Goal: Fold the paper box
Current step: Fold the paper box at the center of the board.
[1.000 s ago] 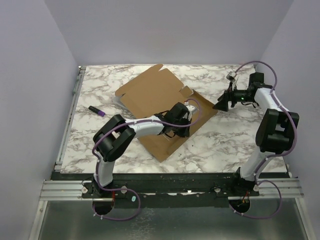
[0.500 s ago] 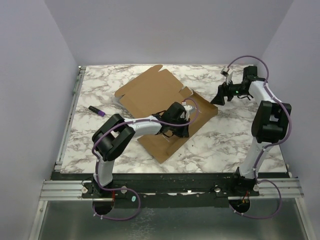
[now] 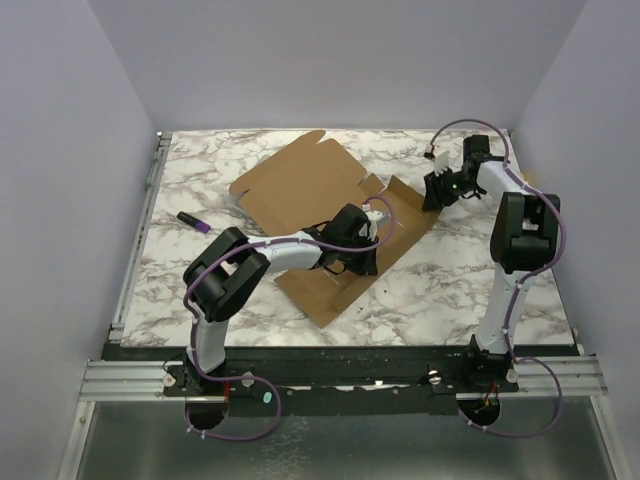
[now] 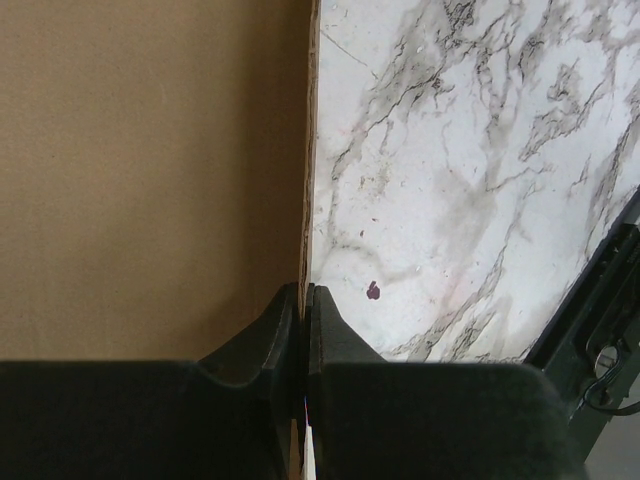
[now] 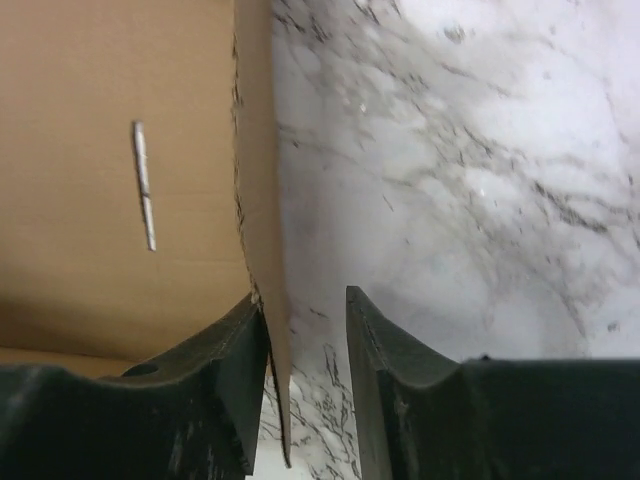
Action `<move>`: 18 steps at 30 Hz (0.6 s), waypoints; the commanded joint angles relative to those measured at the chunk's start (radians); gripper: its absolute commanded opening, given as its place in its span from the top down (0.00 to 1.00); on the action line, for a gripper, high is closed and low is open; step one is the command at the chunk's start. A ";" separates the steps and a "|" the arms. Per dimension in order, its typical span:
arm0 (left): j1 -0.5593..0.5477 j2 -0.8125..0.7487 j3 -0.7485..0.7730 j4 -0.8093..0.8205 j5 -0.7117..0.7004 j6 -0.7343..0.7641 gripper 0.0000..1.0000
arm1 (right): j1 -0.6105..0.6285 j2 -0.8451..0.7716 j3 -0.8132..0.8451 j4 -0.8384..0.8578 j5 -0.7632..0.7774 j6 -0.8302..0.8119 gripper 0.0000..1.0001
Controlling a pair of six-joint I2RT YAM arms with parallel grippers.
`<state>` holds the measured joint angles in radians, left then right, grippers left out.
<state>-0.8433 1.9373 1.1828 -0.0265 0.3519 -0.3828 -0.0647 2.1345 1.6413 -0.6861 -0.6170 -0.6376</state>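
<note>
The paper box (image 3: 300,185) lies as a flat brown cardboard sheet across the middle of the marble table (image 3: 450,280). My left gripper (image 3: 362,240) rests on its near right part, shut on a thin cardboard edge (image 4: 308,150) that runs straight between the closed jaws (image 4: 305,300). My right gripper (image 3: 432,192) is at the sheet's right corner. In the right wrist view a raised flap (image 5: 262,200) stands between the jaws (image 5: 305,320), against the left finger (image 5: 235,350) and with a gap to the right finger. A slit (image 5: 145,185) shows in the panel.
A small purple marker (image 3: 193,221) lies near the table's left edge. Walls close the table on three sides. A black rail (image 4: 600,310) runs along the near edge.
My right arm has swung left to the box's right corner, and its jaws have narrowed around the flap. The left arm and the sheet have stayed put.
</note>
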 commanded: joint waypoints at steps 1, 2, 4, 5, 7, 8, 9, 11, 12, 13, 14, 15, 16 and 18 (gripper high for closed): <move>0.011 -0.023 -0.036 -0.032 0.027 -0.023 0.99 | -0.009 -0.052 -0.068 0.099 0.119 0.070 0.62; 0.013 -0.022 -0.037 -0.032 0.030 -0.032 0.99 | -0.011 -0.065 -0.081 0.112 0.120 0.078 0.62; 0.014 -0.020 -0.036 -0.033 0.036 -0.048 1.00 | -0.014 -0.077 -0.090 0.120 0.112 0.092 0.61; 0.016 -0.019 -0.035 -0.032 0.037 -0.055 1.00 | -0.016 -0.080 -0.086 0.111 0.104 0.095 0.60; 0.019 -0.018 -0.035 -0.031 0.041 -0.069 1.00 | -0.016 -0.084 -0.076 0.093 0.076 0.099 0.54; 0.019 -0.018 -0.034 -0.030 0.044 -0.073 1.00 | -0.017 -0.092 -0.076 0.092 0.063 0.107 0.52; 0.022 -0.018 -0.034 -0.030 0.045 -0.077 1.00 | -0.017 -0.107 -0.079 0.095 0.053 0.115 0.49; 0.024 -0.020 -0.034 -0.029 0.048 -0.083 1.00 | -0.017 -0.146 -0.095 0.116 0.043 0.134 0.44; 0.025 -0.020 -0.033 -0.029 0.052 -0.085 1.00 | -0.018 -0.171 -0.106 0.125 0.037 0.141 0.43; 0.024 -0.020 -0.032 -0.028 0.055 -0.086 1.00 | -0.018 -0.194 -0.117 0.132 0.034 0.148 0.41; 0.025 -0.021 -0.032 -0.027 0.057 -0.087 1.00 | -0.019 -0.220 -0.127 0.136 0.028 0.155 0.39; 0.026 -0.021 -0.034 -0.027 0.058 -0.087 1.00 | -0.019 -0.245 -0.138 0.136 0.017 0.155 0.38; 0.026 -0.022 -0.034 -0.027 0.061 -0.087 1.00 | -0.020 -0.278 -0.149 0.135 0.006 0.155 0.37; 0.026 -0.023 -0.035 -0.026 0.063 -0.087 1.00 | -0.020 -0.331 -0.182 0.129 -0.028 0.148 0.36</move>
<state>-0.8238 1.9335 1.1698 -0.0242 0.3828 -0.4526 -0.0780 1.9255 1.5024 -0.5835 -0.5705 -0.5045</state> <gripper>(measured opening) 0.077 0.629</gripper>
